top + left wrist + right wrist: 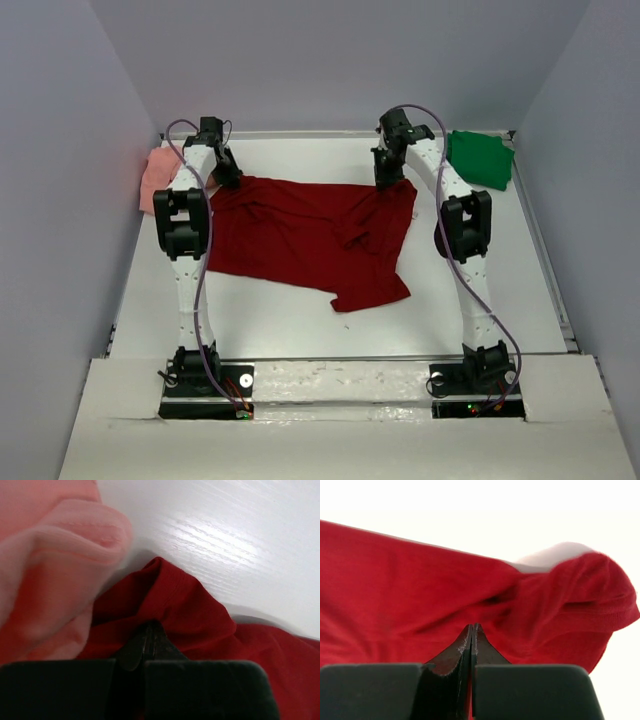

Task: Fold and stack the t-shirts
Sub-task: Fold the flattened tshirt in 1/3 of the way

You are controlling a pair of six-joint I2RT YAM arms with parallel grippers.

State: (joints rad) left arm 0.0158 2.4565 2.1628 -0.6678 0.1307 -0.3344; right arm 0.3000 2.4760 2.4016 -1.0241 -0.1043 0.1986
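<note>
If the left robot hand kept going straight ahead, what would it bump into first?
The dark red t-shirt: the left gripper has its fingers shut on its bunched edge. Past that fold looks like bare white table, though depth is hard to judge. The pink t-shirt lies off to the side.

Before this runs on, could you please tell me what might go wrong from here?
The left hand and right hand each pinch a small bit of the dark red t-shirt at its far edge, so it may slip. The pink t-shirt lies beside the left hand and could get dragged. The red shirt's right side is rumpled, so a fold may go crooked.
</note>
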